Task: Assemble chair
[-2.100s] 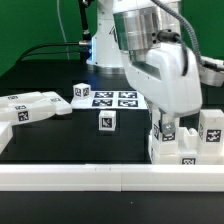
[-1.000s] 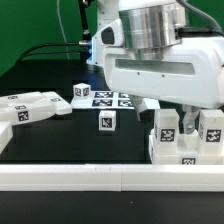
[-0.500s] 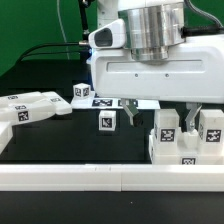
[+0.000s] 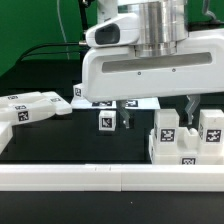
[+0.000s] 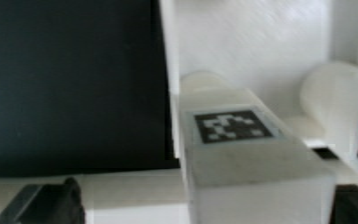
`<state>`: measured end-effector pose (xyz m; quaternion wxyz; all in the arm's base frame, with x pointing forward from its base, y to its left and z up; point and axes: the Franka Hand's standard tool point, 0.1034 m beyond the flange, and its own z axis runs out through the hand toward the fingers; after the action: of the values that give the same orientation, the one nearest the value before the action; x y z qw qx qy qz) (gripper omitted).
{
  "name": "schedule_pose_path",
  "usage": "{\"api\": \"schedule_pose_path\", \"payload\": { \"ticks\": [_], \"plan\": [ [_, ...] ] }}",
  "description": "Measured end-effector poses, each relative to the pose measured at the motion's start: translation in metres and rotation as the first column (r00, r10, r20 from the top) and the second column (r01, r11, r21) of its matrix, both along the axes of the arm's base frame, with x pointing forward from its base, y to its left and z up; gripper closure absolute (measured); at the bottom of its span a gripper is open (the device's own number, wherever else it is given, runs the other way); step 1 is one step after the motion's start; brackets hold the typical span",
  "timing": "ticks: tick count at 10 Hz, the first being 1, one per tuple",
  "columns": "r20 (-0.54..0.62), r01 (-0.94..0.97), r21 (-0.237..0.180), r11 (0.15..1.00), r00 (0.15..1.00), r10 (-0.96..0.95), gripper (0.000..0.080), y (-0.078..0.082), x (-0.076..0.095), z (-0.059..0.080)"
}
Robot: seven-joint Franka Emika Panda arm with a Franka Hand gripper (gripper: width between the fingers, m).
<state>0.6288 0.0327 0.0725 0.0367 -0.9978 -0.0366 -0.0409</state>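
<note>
The tool (image 4: 158,108) hangs low over the black counter (image 4: 50,140). Its two fingers stand wide apart and nothing is held between them. Just under it, toward the finger on the exterior view's right, stands the joined group of white chair pieces (image 4: 183,148). Its tagged upright posts reach up close to that finger, but I cannot tell whether they touch. In the wrist view one tagged post (image 5: 238,140) is close below the tool, beside a dark fingertip (image 5: 51,205). A small tagged cube (image 4: 106,122) sits near the other finger. Flat slab pieces (image 4: 30,108) lie well apart from the tool, beyond the cube.
</note>
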Motion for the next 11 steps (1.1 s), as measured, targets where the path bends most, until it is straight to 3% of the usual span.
{"api": "schedule_pose_path", "payload": {
  "ticks": [2,3,4,6,11],
  "plan": [
    [0.007,-0.093,-0.014,0.996,0.996,0.093,0.015,-0.002,-0.0005,-0.0009],
    [0.005,-0.07,-0.012,0.997,0.998,0.07,0.0207,-0.0023,-0.0005,-0.0011],
    [0.004,-0.052,-0.011,0.999,0.999,0.052,0.0207,-0.0025,-0.0005,-0.0012],
    [-0.001,0.018,-0.004,1.0,1.0,-0.018,0.0491,-0.0025,-0.0007,-0.0015],
    [-0.026,0.39,0.02,0.921,0.921,-0.389,0.0517,-0.0045,0.0025,-0.0024]
  ]
}}
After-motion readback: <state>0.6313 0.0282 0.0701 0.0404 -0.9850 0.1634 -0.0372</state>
